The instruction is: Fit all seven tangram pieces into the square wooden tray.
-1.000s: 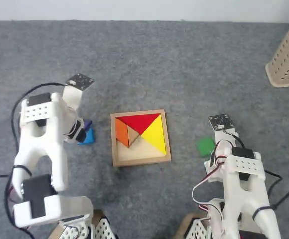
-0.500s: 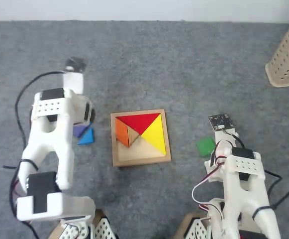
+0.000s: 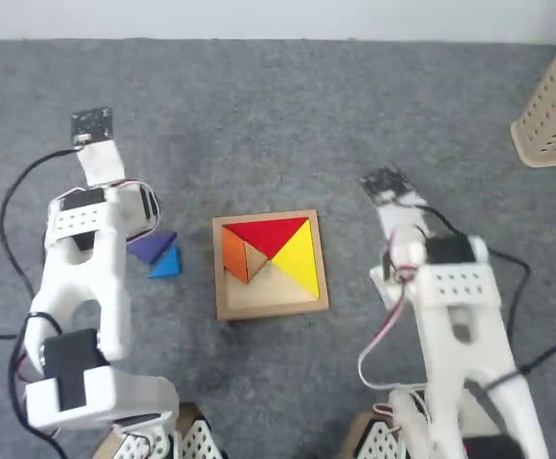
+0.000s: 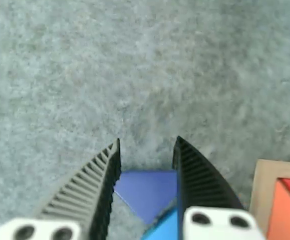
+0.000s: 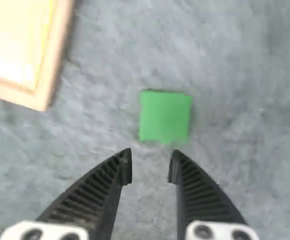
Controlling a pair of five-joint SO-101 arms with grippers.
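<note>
The square wooden tray (image 3: pixel 226 304) lies mid-table and holds a red triangle (image 3: pixel 268 234), a yellow triangle (image 3: pixel 300 260), an orange piece (image 3: pixel 233 255) and a small tan triangle (image 3: pixel 255 259). Left of it on the carpet lie a purple piece (image 3: pixel 151 246) and a blue triangle (image 3: pixel 166 263), touching. My left gripper (image 4: pixel 147 143) is open just above the purple piece (image 4: pixel 145 192), with the blue triangle (image 4: pixel 162 227) beside it. My right gripper (image 5: pixel 150 153) is open close to a green square (image 5: pixel 164 116), which lies flat to the right of the tray's corner (image 5: pixel 30 50).
A beige perforated basket (image 3: pixel 550 105) stands at the far right edge. Grey carpet covers the table. The left arm (image 3: pixel 86 239) and right arm (image 3: pixel 440 277) flank the tray, with cables trailing at both sides.
The left arm swung back and outward, uncovering the purple piece beside the blue triangle. The right arm moved forward over the green square, hiding it in the high view.
</note>
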